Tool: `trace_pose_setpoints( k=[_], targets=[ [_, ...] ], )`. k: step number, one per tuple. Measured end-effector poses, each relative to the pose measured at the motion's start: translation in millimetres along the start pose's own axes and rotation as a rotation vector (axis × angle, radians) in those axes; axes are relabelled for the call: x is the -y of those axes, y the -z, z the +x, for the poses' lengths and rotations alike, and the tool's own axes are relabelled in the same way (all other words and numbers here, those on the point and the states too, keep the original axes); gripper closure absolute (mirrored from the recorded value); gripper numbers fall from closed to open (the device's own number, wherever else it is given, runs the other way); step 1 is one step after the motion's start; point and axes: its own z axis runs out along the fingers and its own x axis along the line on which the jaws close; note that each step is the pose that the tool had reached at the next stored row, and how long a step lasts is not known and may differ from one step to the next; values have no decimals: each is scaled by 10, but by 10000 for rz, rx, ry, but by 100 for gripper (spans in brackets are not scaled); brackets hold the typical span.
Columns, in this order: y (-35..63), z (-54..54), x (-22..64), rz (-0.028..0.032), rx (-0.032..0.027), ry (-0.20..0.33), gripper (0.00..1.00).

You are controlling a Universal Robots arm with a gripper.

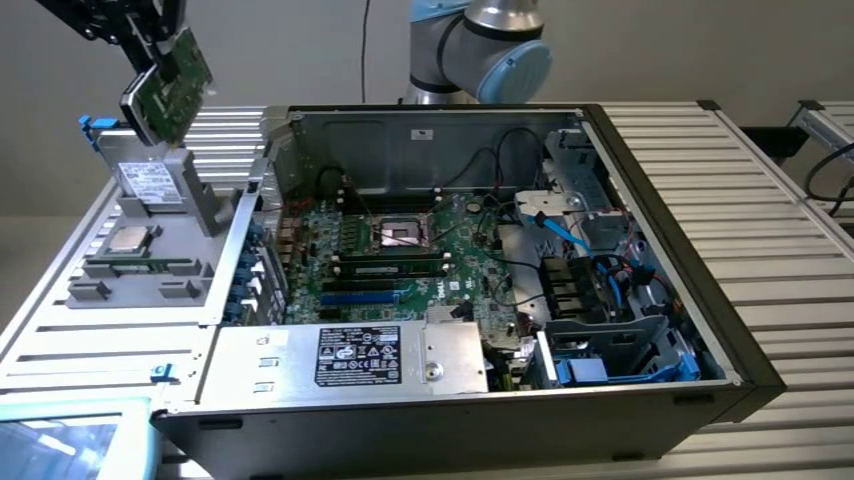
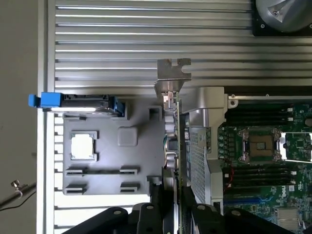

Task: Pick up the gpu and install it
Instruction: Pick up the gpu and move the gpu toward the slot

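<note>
Claw (image 1: 144,42) is gripping the gpu (image 1: 174,85) in mid-air.
It is holding the card tilted above the gray parts holder (image 1: 147,235) on the table (image 1: 754,170), to the exterior view's left of the open computer case (image 1: 400,150); the wrist view is showing the card edge-on with its metal bracket (image 2: 173,73).

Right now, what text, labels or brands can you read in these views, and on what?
No text is legible.
Black label on the power supply: white print, too small to read.
White label on the drive in the grey tray: blurred.
White sticker on the case back wall: too small.
White print on the motherboard: blurred.
On the gpu: no print I can make out.
</note>
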Motion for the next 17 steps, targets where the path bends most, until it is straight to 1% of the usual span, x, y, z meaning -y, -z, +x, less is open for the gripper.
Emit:
trace_pose_setpoints(
  k=[11,17],
  targets=[
    [0,0,1,-147,-95,1988,72],
    [-1,0,1,-246,-160,3049,72]
  ],
)
